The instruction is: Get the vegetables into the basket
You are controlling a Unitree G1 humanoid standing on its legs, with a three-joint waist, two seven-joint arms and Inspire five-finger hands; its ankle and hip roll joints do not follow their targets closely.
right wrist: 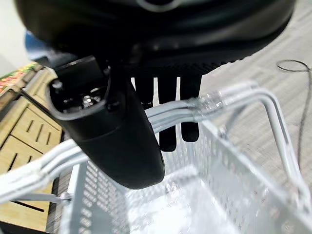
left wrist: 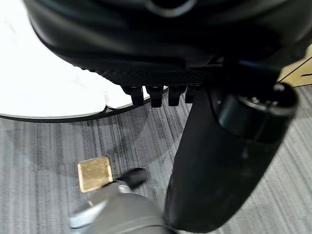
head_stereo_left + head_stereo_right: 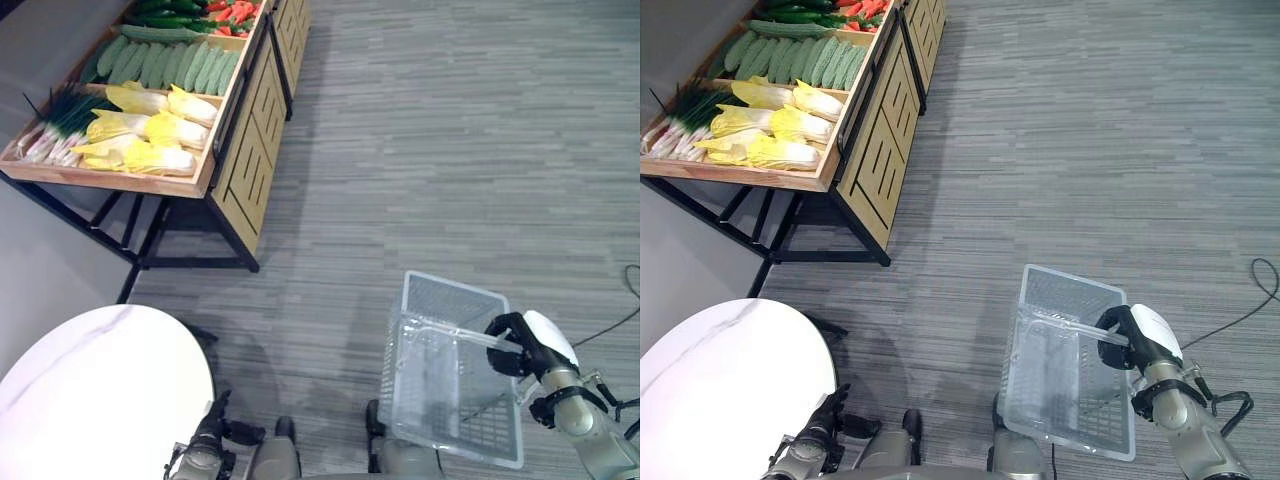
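Right hand (image 3: 520, 345) curls round the basket (image 3: 450, 400) handle; vegetables (image 3: 140, 125) lie well apart on the stand.

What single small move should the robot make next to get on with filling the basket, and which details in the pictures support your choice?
Probably step toward the wooden produce stand. The right hand is curled round the handle of the clear basket, which looks empty, while the yellow cabbages and cucumbers lie on the stand across open floor. The left hand hangs low by the white table, holding nothing.

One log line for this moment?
right hand: shut on basket handle | basket: empty | left hand: idle, low | vegetables: on stand
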